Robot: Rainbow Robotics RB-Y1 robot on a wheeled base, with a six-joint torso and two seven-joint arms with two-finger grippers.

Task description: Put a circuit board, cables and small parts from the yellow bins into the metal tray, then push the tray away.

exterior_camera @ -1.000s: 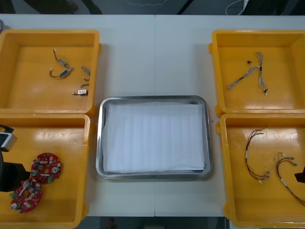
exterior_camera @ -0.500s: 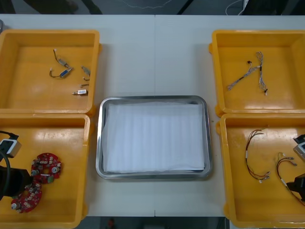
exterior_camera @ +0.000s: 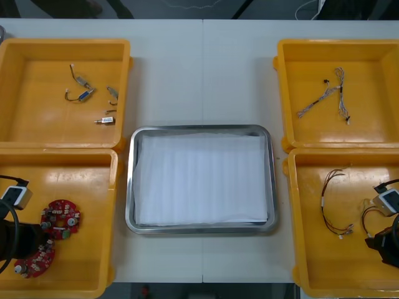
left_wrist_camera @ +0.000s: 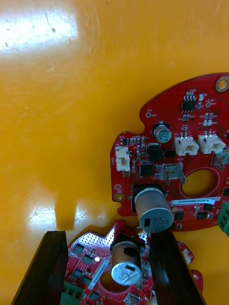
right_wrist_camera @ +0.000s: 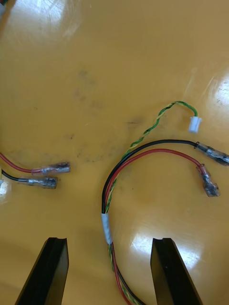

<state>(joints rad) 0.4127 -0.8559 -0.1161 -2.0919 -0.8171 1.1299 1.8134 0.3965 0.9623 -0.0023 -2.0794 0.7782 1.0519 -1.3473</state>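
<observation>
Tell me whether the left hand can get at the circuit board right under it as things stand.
Probably yes. The left hand hangs open just above that circuit board, and nothing covers it. The second board lies close beside it, which may crowd one side.

Bright, even overhead light. The surface (exterior_camera: pixel 206 62) was lit flat, no hard shadows; walls of the yellow bins (exterior_camera: pixel 37 124) threw only faint ones inward. The metal tray (exterior_camera: pixel 199 129) rim glinted, its white inside was matte. Right wrist view: white glare patches on the glossy bin floor around the cable (right_wrist_camera: pixel 107 228). Left wrist view: one large hotspot, plus a soft shadow just beyond a finger (left_wrist_camera: pixel 47 267) of the left end effector (left_wrist_camera: pixel 109 238).
</observation>
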